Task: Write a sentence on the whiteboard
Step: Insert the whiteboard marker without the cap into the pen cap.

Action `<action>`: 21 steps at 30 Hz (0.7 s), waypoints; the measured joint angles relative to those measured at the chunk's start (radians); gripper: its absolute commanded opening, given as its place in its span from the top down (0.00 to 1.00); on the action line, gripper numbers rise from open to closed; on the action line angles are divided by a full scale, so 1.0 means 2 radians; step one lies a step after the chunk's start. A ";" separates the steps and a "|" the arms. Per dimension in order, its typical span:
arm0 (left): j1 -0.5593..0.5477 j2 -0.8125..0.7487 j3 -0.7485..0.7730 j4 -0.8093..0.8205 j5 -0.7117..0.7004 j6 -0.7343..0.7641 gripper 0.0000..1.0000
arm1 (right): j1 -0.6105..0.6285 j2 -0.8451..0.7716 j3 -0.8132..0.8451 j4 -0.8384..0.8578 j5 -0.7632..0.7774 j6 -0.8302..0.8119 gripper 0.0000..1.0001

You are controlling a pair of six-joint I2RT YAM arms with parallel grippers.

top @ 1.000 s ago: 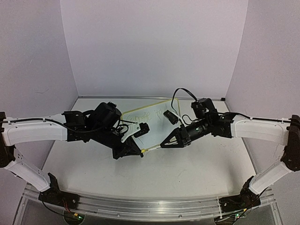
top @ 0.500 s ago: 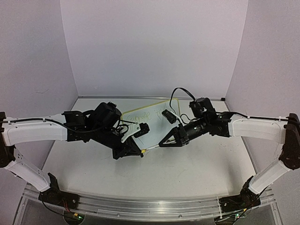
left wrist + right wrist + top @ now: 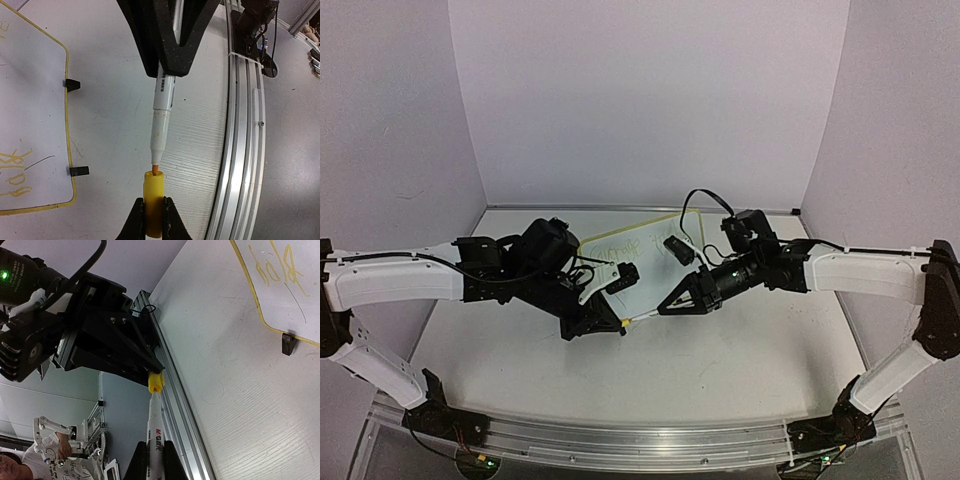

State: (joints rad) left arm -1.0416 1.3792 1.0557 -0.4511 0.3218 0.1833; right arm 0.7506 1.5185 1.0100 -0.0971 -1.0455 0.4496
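Note:
The whiteboard (image 3: 645, 255) with its pale yellow frame lies at the table's back middle, with two black clip feet (image 3: 73, 84) on one edge. Faint yellow-green writing, the sentence (image 3: 277, 267), shows on its face. My left gripper (image 3: 153, 212) is shut on a yellow marker cap (image 3: 153, 202). My right gripper (image 3: 153, 457) is shut on a white marker (image 3: 154, 432). The marker's orange tip (image 3: 156, 170) sits just inside the cap's mouth. In the top view the two grippers meet in front of the board, at the cap (image 3: 624, 323).
An aluminium rail (image 3: 620, 440) runs along the near table edge. Purple walls close the back and sides. My right wrist camera (image 3: 623, 276) and its black cable (image 3: 700, 205) are over the board area.
My right gripper has moved left with the marker toward the cap in my left gripper. The left arm has held still.

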 measured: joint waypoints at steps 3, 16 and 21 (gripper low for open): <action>0.000 0.000 0.000 0.000 0.000 0.000 1.00 | 0.000 0.000 0.000 0.000 -0.001 0.000 1.00; -0.003 0.000 0.000 0.006 0.010 0.000 1.00 | 0.000 0.008 0.000 0.003 -0.023 0.000 1.00; -0.004 0.000 0.000 0.008 0.012 -0.001 1.00 | 0.000 0.010 0.000 0.007 -0.028 0.000 1.00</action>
State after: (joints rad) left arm -1.0488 1.3792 1.0557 -0.4348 0.3462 0.1819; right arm 0.7506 1.5394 1.0100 -0.0834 -1.1005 0.4496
